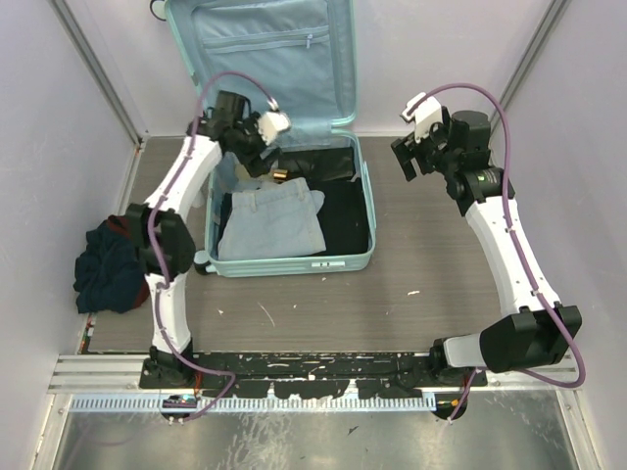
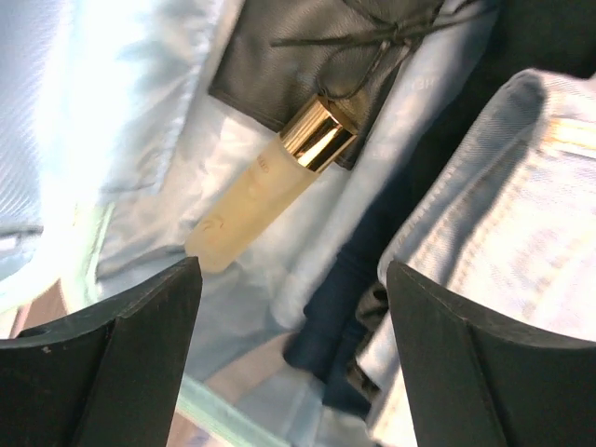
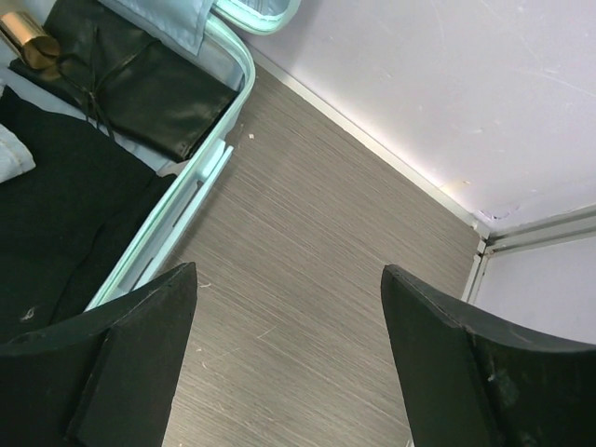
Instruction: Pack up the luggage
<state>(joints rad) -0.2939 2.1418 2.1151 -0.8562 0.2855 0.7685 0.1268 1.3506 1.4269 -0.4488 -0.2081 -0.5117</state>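
Observation:
The mint-green luggage (image 1: 364, 211) lies open on the table, lid (image 1: 265, 59) upright at the back. Inside lie folded light-blue jeans (image 1: 269, 223), a black garment (image 1: 345, 217), a black pouch (image 1: 315, 163) and a frosted bottle with a gold cap (image 2: 265, 182). My left gripper (image 1: 253, 157) is open and empty, low over the suitcase's back left corner, just short of the bottle. My right gripper (image 1: 411, 157) is open and empty, above the bare table to the right of the suitcase; its view shows the suitcase rim (image 3: 200, 177) and pouch (image 3: 140, 84).
A dark blue and maroon heap of clothes (image 1: 113, 266) lies on the table left of the left arm. White walls close the table at left, back and right. Wood-grain table surface (image 1: 431, 255) stretches right of and in front of the suitcase.

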